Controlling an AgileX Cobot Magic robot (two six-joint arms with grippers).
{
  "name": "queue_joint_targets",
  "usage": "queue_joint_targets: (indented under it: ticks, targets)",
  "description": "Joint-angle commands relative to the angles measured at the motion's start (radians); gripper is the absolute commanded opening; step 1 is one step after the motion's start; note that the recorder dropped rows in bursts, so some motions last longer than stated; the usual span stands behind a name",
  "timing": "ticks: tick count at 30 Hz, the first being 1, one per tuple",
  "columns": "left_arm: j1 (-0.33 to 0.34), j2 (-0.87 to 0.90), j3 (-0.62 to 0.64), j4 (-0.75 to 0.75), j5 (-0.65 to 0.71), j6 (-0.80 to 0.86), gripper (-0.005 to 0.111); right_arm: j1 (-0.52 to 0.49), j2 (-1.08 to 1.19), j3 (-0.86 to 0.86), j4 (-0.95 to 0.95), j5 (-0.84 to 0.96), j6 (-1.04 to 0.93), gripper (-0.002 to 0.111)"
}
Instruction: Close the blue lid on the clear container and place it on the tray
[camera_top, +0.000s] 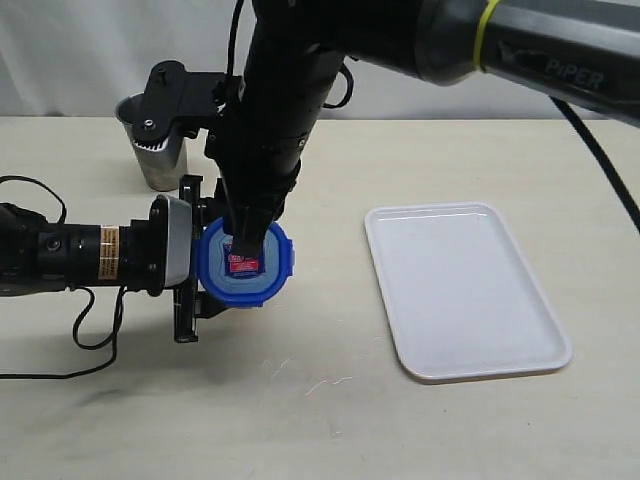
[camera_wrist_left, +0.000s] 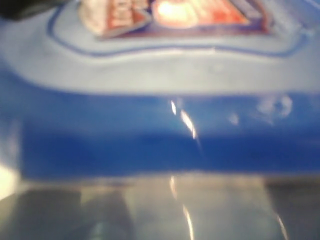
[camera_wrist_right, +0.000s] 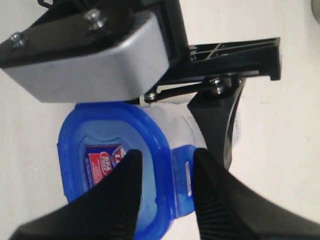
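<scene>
At the left-centre of the bench (camera_top: 300, 420), the clear container (camera_wrist_right: 172, 125) stands with the blue lid (camera_top: 262, 275) seated on its mouth. The left gripper (camera_top: 205, 260) reaches in from the left edge and clamps the container's wall between its jaws, steadying it.

The right gripper (camera_wrist_right: 167, 160) comes down from above onto the lid. One finger sits over the red-and-white sticker (camera_wrist_right: 102, 162); the other sits outside the lid's rim, with a snap-lock flap (camera_wrist_right: 182, 175) between them. You cannot tell from these views whether the jaws are pinching the flap or only straddling it.

Treat the task as roughly half complete. The lid is positioned on the container, but the views do not confirm that any of the flaps is latched. Judge the current step as flap closing.

The tray (camera_top: 465, 290) lies on the right half of the bench, well apart from the container, with nothing on it. Transfer to the tray remains outstanding. A grey metal cup (camera_top: 155, 160) stands near the back-left corner; disregard it.
</scene>
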Motion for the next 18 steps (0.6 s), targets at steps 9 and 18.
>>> queue_joint_targets:
  ticks: [9,18]
  targets:
    - [-0.002,-0.024,-0.007,-0.073,-0.131,-0.032,0.0,-0.001,0.044,0.081,0.069,0.069,-0.038,0.029]
    - [-0.002,-0.024,-0.007,-0.142,-0.131,-0.202,0.0,-0.001,0.01,-0.06,-0.12,0.048,0.096,0.036]
